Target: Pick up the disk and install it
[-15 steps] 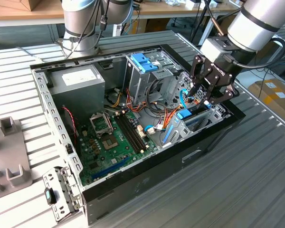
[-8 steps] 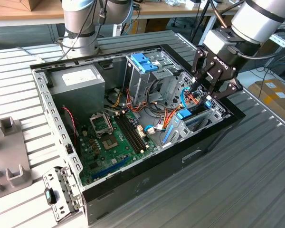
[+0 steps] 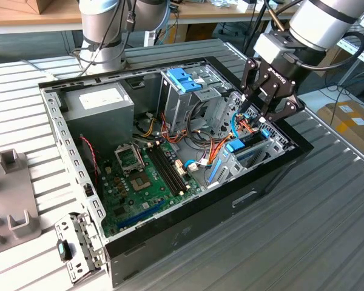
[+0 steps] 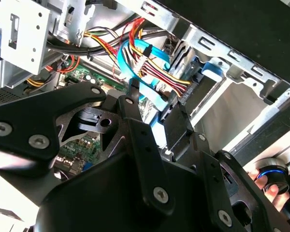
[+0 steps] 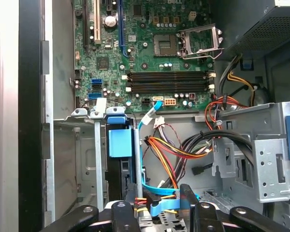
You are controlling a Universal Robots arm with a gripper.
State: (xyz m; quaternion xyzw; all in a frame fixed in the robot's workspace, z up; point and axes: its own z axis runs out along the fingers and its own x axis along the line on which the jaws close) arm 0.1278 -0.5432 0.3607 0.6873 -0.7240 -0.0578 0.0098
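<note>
One open computer case (image 3: 79, 157) lies on the slatted counter (image 3: 327, 230), its motherboard (image 3: 139, 176) toward the exterior view's left and a drive cage (image 3: 191, 97) with a blue handle mid-case. At the case's right corner the disk (image 3: 246, 148) stands on edge in its bay, blue carrier (image 5: 120, 142) showing. Just above it hovers the claw (image 3: 264, 112), fingers (image 5: 189, 200) spread and holding nothing, among light-blue cables (image 4: 135, 72).
</note>
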